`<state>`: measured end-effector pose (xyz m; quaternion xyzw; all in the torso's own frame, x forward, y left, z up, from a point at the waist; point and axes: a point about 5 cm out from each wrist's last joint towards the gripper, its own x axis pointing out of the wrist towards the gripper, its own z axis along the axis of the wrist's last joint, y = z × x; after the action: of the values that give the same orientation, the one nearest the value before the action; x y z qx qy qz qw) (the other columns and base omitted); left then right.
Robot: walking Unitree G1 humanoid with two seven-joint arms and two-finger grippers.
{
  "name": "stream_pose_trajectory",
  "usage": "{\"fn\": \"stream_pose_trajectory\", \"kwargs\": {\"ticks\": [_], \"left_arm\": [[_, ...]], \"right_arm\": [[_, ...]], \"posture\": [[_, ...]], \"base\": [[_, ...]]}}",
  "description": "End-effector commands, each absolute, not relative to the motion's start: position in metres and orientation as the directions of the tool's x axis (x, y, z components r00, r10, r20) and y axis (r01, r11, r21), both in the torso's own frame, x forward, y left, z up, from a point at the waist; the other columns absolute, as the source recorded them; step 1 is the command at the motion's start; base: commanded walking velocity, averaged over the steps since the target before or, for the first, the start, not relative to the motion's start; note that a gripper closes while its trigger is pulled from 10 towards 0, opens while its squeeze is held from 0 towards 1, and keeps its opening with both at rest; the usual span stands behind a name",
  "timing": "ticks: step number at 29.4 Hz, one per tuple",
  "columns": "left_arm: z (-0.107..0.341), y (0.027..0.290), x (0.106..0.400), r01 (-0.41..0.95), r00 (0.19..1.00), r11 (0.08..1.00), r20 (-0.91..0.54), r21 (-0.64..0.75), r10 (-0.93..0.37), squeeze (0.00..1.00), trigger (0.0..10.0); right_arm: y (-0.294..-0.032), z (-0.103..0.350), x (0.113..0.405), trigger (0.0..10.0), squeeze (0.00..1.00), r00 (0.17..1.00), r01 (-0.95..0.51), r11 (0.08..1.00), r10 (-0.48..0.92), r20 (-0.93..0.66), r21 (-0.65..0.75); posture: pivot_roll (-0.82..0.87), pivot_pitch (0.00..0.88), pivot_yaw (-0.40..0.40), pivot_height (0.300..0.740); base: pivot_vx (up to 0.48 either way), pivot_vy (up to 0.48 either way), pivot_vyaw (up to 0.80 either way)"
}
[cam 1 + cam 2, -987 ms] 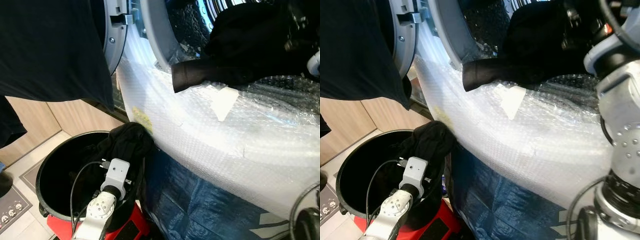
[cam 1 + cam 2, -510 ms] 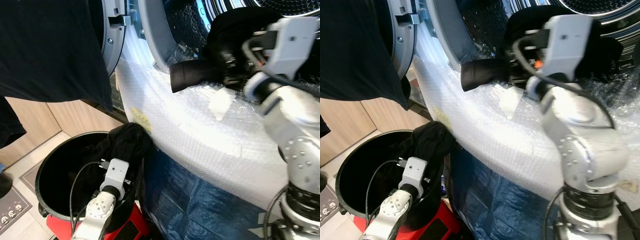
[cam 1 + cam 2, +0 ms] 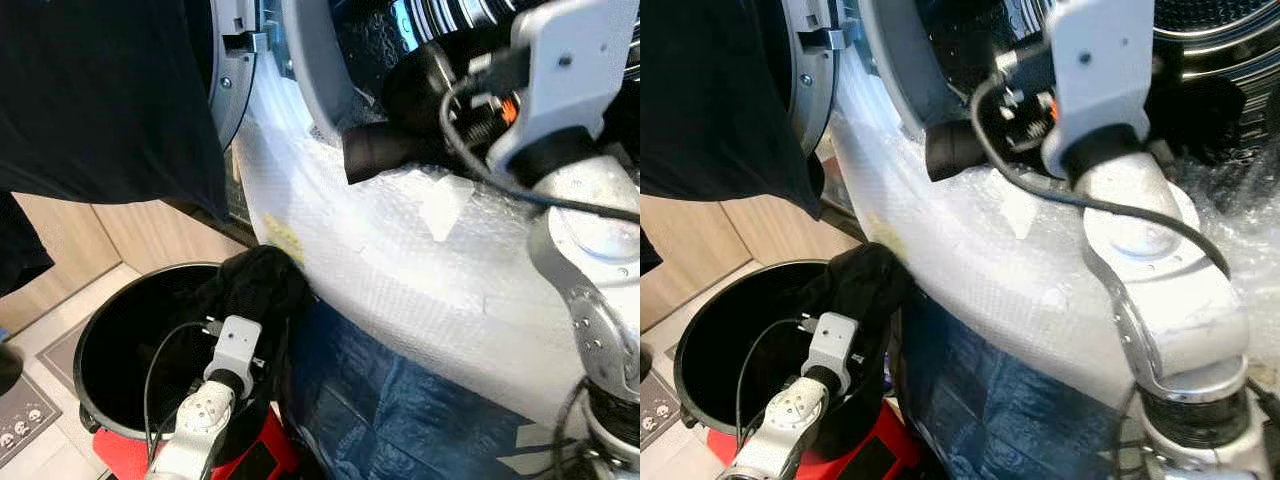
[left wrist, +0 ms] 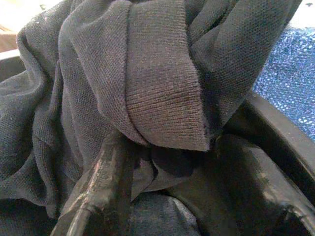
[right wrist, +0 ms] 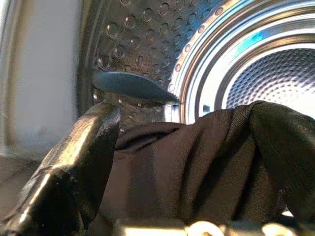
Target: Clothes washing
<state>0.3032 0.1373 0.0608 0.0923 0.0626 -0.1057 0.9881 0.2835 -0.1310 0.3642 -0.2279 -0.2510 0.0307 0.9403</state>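
Note:
A black garment (image 3: 420, 95) lies on the lip of the washer drum (image 5: 275, 73), one sleeve (image 3: 372, 152) hanging out over the bubble wrap. My right arm (image 3: 570, 70) reaches into the drum opening. In the wrist view my right gripper (image 5: 182, 162) is shut on this black cloth, which bunches between its fingers (image 5: 74, 167). A dark grey garment (image 3: 260, 285) is draped over the rim of the black basket (image 3: 95, 340). My left gripper (image 4: 177, 196) is down in the basket, open, with a fold of that garment (image 4: 162, 98) hanging between its fingers (image 4: 103, 191).
Bubble wrap (image 3: 400, 260) covers the washer front, with blue tarp (image 3: 400, 400) below it. The washer door (image 3: 235, 80) stands open at the left. A large dark cloth (image 3: 100, 100) hangs at the upper left. A red base (image 3: 270, 450) sits under the basket.
My right arm has swung in from the right and now stands in front of the drum opening with the black garment. The left arm has stayed in the basket.

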Motion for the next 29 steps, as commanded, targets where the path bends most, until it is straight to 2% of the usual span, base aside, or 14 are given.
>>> {"fn": "stream_pose_trajectory", "kwargs": {"ticks": [1, 6, 9, 14, 19, 22, 29], "left_arm": [[0.054, 0.130, 0.301, 0.259, 0.957, 0.950, -0.178, 0.175, -0.228, 0.00, 10.0], [0.054, 0.131, 0.301, 0.257, 0.958, 0.951, -0.179, 0.174, -0.226, 0.00, 10.0], [0.053, 0.131, 0.301, 0.258, 0.957, 0.950, -0.182, 0.174, -0.227, 0.00, 10.0], [0.053, 0.131, 0.301, 0.262, 0.956, 0.949, -0.184, 0.174, -0.230, 0.00, 10.0], [0.053, 0.129, 0.301, 0.267, 0.954, 0.948, -0.183, 0.171, -0.236, 0.00, 10.0], [0.052, 0.128, 0.301, 0.271, 0.953, 0.947, -0.184, 0.171, -0.240, 0.00, 10.0], [0.052, 0.130, 0.301, 0.266, 0.954, 0.949, -0.185, 0.170, -0.234, 0.00, 10.0]], "right_arm": [[-0.129, 0.366, 0.282, 10.0, 0.00, 0.854, 0.066, 0.877, 0.197, 0.481, -0.475], [-0.138, 0.370, 0.279, 10.0, 0.00, 0.845, 0.069, 0.880, 0.199, 0.496, -0.470], [-0.149, 0.367, 0.280, 10.0, 0.00, 0.873, 0.038, 0.883, 0.198, 0.445, -0.468], [-0.152, 0.358, 0.278, 10.0, 0.00, 0.898, -0.089, 0.926, 0.234, 0.372, -0.367], [-0.153, 0.343, 0.274, 10.0, 0.00, 0.923, -0.181, 0.927, 0.275, 0.269, -0.329], [-0.154, 0.334, 0.274, 10.0, 0.00, 0.937, -0.225, 0.951, 0.272, 0.221, -0.213], [-0.160, 0.349, 0.267, 10.0, 0.00, 0.917, -0.298, 0.948, 0.316, 0.244, -0.110]], "posture": [[-0.03, 0.149, -0.022, 0.740], [-0.02, 0.145, -0.022, 0.740], [-0.02, 0.140, -0.022, 0.740], [-0.03, 0.119, -0.021, 0.740], [-0.03, 0.110, -0.020, 0.740], [-0.03, 0.108, -0.019, 0.740], [-0.03, 0.118, -0.021, 0.740]], "base": [[0.000, 0.000, 0.00], [0.000, 0.000, 0.00], [0.000, 0.000, 0.00], [0.000, 0.000, 0.00], [0.000, 0.000, 0.00], [0.000, 0.000, 0.00], [0.000, 0.000, 0.00]]}}
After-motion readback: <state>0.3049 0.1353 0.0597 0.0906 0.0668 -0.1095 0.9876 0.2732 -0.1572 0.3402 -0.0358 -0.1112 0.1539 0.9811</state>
